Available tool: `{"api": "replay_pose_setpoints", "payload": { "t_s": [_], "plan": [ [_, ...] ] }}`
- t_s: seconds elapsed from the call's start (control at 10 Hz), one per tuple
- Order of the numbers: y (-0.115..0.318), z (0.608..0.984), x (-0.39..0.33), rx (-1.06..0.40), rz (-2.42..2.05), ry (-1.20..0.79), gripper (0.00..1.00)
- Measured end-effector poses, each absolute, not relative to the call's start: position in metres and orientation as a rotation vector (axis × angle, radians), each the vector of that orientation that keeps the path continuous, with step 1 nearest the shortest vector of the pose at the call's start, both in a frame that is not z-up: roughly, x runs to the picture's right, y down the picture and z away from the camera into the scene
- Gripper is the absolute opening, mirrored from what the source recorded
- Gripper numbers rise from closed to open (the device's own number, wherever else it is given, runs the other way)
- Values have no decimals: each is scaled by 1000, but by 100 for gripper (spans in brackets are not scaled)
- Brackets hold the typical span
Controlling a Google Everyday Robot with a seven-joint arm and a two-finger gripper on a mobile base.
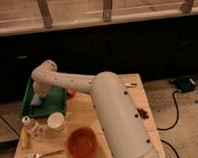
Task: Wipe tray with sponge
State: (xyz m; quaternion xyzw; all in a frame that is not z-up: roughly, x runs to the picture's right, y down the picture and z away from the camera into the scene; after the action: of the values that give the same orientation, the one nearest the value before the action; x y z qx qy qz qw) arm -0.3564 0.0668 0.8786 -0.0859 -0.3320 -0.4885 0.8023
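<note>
The green tray (56, 103) lies at the table's back left corner. My arm reaches over the table from the lower right and bends down into the tray. The gripper (37, 96) points down over the tray's left part. The pale blue-grey sponge (35, 101) shows at its tip, held against the tray floor. The arm hides the tray's back part.
An orange ball (71, 93) peeks out beside the tray's right rim. In front of the tray stand a white cup (55, 121) and a small bottle (30, 127). An orange bowl (81, 143) and a fork (44, 155) lie near the front edge. Small dark bits (143, 112) lie at the right.
</note>
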Motion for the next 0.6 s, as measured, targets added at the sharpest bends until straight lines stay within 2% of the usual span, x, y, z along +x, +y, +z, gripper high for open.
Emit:
{"api": "replay_pose_setpoints", "payload": {
  "t_s": [0.3,0.6],
  "plan": [
    [85,865,-315,-207,-1002,-683,2],
    [84,870,-267,-234,-938,-624,2]
  ]
}}
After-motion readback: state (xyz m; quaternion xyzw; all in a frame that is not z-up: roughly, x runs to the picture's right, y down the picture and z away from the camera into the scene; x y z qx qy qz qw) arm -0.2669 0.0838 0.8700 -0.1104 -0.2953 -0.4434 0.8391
